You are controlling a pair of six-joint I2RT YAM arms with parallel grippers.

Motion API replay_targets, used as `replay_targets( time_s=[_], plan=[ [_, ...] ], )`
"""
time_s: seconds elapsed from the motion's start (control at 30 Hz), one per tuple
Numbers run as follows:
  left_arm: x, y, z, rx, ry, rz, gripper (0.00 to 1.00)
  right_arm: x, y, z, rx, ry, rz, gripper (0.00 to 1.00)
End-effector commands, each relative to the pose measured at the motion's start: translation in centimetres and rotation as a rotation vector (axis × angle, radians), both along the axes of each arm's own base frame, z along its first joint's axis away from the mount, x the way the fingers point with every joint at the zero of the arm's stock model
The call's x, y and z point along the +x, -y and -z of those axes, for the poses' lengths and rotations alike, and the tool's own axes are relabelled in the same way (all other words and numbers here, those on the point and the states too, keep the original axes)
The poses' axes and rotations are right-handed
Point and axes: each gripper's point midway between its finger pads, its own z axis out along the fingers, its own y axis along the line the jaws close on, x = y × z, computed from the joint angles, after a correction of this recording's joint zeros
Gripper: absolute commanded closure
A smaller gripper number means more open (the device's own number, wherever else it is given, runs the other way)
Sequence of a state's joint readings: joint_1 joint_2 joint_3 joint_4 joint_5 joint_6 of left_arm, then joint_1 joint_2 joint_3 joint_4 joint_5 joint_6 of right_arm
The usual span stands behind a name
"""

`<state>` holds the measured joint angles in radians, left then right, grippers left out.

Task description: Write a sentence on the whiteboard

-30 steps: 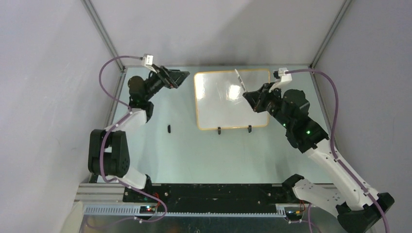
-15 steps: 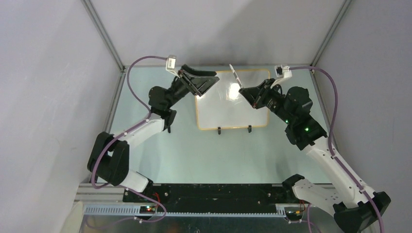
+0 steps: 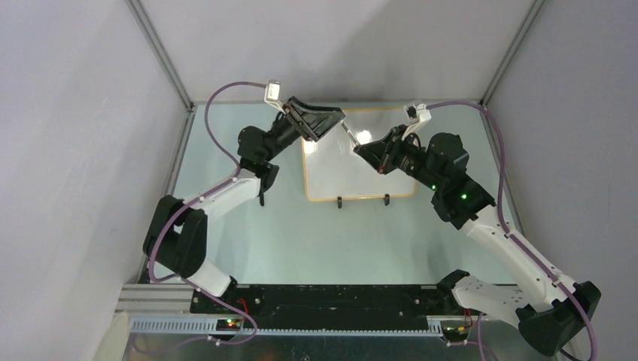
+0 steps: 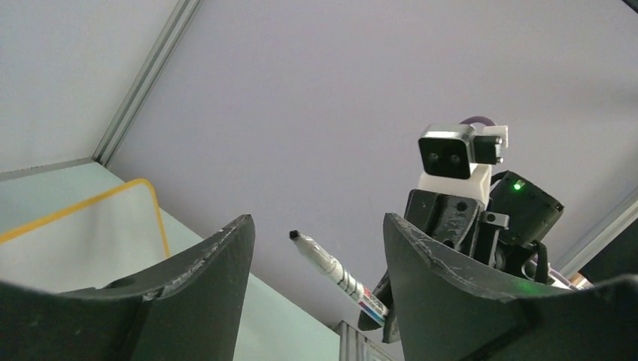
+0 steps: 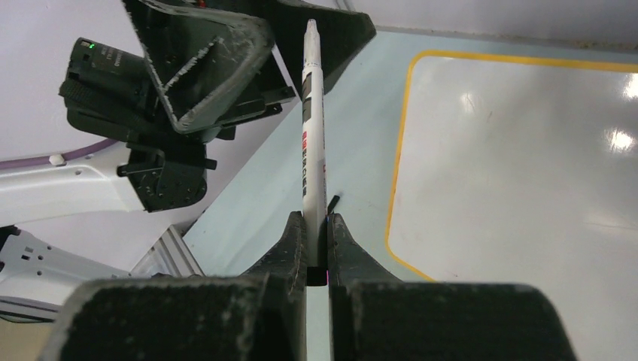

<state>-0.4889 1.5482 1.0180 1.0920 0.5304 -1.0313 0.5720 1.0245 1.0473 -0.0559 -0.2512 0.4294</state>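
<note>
The whiteboard [image 3: 353, 177] lies flat at the back of the table, white with an orange rim, and no sentence shows on it. Its blank face [image 5: 527, 173] fills the right of the right wrist view. My right gripper [image 3: 371, 150] [image 5: 316, 219] is shut on the tail end of a white marker [image 3: 348, 135] [image 5: 311, 128]. The marker [image 4: 337, 272] points up and left, its black nib bare. My left gripper [image 3: 329, 122] [image 4: 316, 219] [image 5: 259, 37] is raised over the board's upper-left corner. It stands open with the marker's nib end between its fingers, touching neither.
A small black cap [image 5: 333, 201] lies on the pale green table left of the board. The board's two black feet [image 3: 339, 201] face the arms. Grey walls and metal corner posts [image 3: 162, 53] close in the back and sides.
My left arm swung right from the back left corner to the board's upper-left corner, its jaws narrowing. My right gripper carried the marker left and tilted it toward the left gripper.
</note>
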Motion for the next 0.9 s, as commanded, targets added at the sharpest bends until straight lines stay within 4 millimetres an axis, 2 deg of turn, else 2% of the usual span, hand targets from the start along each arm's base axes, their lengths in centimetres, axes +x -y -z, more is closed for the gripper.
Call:
replay_targets(
  time_s=[0.0,0.27,0.33,0.4,0.47,0.77,0.83,0.87],
  plan=[
    [-0.6,0.6,-1.5,-0.012,0.031,0.039,0.33,-0.4,-0.4,-2.8,0.019,0.07,-0.027,1.0],
    [-1.6,1.5,-1.9,-0.011,0.052,0.122,0.56,-0.4,-0.5,-2.9,0.002,0.069,-0.031,1.0],
    [-1.9,1.5,-1.9,-0.009,0.056,0.129,0.66,-0.4,-0.5,-2.8,-0.005,0.066,-0.031,1.0],
    [-2.1,1.5,-2.0,-0.012,0.059,0.134,0.9,-0.4,-0.3,-3.0,-0.007,0.071,-0.028,1.0],
    [-2.3,1.4,-2.1,-0.026,0.063,0.139,0.99,-0.4,-0.2,-3.1,-0.008,0.075,-0.026,1.0],
    [-3.6,0.8,-3.2,-0.169,0.078,0.154,1.0,-0.7,0.4,-4.7,0.038,0.106,-0.03,0.98],
    [-3.6,0.6,-3.3,-0.185,0.075,0.139,1.0,-0.8,0.7,-4.9,0.042,0.11,-0.022,0.61],
    [-3.4,0.4,-3.5,-0.205,0.065,0.124,1.0,-0.8,0.7,-5.1,0.053,0.122,-0.022,0.39]
  ],
)
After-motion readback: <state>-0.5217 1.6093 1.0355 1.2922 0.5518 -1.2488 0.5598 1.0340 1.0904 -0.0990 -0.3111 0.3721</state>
